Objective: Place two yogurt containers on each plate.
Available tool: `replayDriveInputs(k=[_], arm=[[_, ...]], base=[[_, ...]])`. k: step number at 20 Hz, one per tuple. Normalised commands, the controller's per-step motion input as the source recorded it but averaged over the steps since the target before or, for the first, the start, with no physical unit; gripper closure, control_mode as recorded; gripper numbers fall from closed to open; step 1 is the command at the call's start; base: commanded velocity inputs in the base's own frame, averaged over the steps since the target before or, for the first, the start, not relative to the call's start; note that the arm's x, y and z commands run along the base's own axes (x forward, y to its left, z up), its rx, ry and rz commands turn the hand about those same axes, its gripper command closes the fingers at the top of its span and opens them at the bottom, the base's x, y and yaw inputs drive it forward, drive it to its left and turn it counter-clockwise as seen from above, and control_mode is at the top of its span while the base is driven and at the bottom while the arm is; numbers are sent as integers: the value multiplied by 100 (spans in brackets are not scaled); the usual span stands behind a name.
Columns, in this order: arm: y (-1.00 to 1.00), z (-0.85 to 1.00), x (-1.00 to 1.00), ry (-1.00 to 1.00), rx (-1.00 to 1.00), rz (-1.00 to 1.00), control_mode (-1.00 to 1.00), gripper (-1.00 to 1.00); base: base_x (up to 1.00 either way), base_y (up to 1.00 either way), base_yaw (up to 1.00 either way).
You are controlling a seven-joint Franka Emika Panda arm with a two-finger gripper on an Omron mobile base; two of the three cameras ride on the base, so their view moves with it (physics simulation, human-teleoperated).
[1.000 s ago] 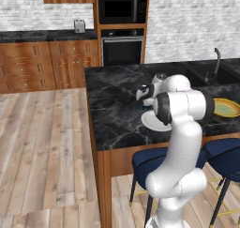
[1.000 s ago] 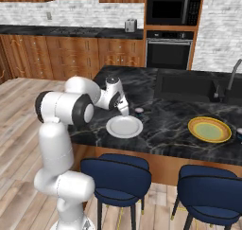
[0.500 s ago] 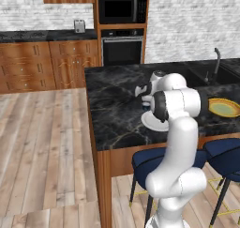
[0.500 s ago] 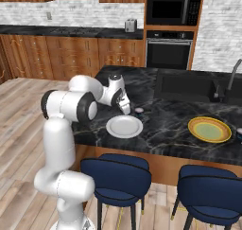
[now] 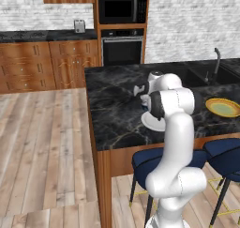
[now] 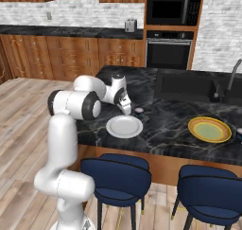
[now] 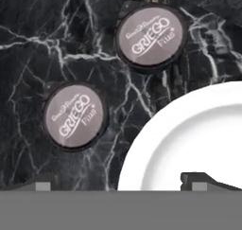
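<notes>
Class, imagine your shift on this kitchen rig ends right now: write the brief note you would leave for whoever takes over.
Gripper: open, holding nothing, hanging over the counter at the white plate's far edge.
Things: two dark-topped yogurt cups stand on the black counter just beside the white plate, neither on it. The yellow plate sits further along, near the sink.
Done: no cup sits on either plate.
Left: put two cups on each plate, probably starting with these two onto the white one. I cannot make out the other cups.

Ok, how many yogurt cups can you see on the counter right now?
2 clearly, both on the black counter beside the white plate in the hand view: one yogurt cup and another yogurt cup. Neither is on the plate. More may be hidden behind the arm.
</notes>
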Motion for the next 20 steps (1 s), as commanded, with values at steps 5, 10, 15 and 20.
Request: replayDriveInputs(k=[5, 10, 15, 20], arm=[[0, -11, 22, 3, 0, 0, -100, -100], [0, -17, 21, 0, 0, 0, -100, -100], [0, -23, 32, 1, 0, 0, -100, -100], [0, -18, 28, 2, 0, 0, -100, -100]], base=[[0, 0, 0], [0, 0, 0], [0, 0, 0], [0, 0, 0]])
